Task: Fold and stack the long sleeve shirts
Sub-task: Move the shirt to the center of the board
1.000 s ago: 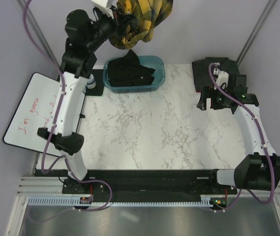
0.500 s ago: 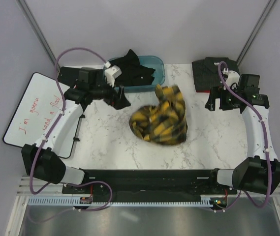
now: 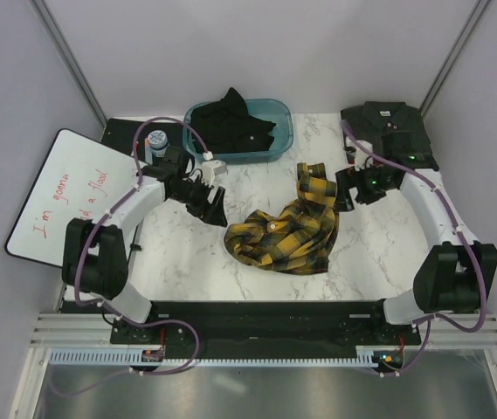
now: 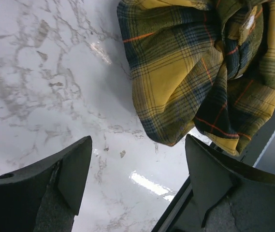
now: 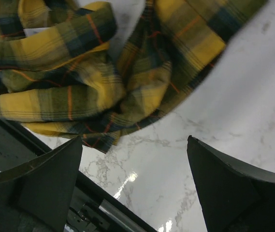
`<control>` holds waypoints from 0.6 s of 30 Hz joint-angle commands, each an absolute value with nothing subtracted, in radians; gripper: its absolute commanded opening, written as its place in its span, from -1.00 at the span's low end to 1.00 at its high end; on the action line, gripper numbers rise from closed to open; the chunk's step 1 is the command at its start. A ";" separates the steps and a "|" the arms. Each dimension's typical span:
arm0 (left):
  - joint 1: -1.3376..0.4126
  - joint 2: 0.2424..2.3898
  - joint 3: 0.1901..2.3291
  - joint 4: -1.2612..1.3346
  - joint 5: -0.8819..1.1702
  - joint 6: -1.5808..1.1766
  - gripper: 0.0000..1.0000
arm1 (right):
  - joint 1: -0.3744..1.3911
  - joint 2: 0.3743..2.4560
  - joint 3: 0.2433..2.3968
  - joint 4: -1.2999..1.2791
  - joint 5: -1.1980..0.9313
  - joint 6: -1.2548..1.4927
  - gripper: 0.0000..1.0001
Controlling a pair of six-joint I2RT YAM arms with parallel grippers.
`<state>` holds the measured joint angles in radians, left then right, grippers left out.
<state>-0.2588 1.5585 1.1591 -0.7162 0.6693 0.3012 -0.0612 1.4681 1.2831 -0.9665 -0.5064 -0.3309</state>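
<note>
**Plaid shirt dropped on the table, both arms closing in**

A second ago the left gripper [image 3: 210,201] held the yellow-and-black plaid shirt [image 3: 283,236] bunched high above the blue bin [image 3: 285,135] at the table's far edge. Now that shirt lies in a crumpled heap around the middle of the table [image 3: 187,262], a little toward the right edge. The left fingers have let go: they stand wide apart and empty, low over bare marble just beside the heap's left side.

The right gripper [image 3: 344,188], also spread and holding nothing, has come away from the folded charcoal shirt [image 3: 392,122] in the far right corner. It now hovers by the plaid's far sleeve.

The black shirt [image 3: 235,127] is still in the bin. Judging by this, fetching is done and spreading the plaid flat comes next.
</note>
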 commanded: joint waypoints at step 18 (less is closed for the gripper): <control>-0.290 1.597 1.489 -0.656 0.862 0.095 -0.96 | 0.051 1.747 1.497 -0.853 -0.718 -0.143 0.75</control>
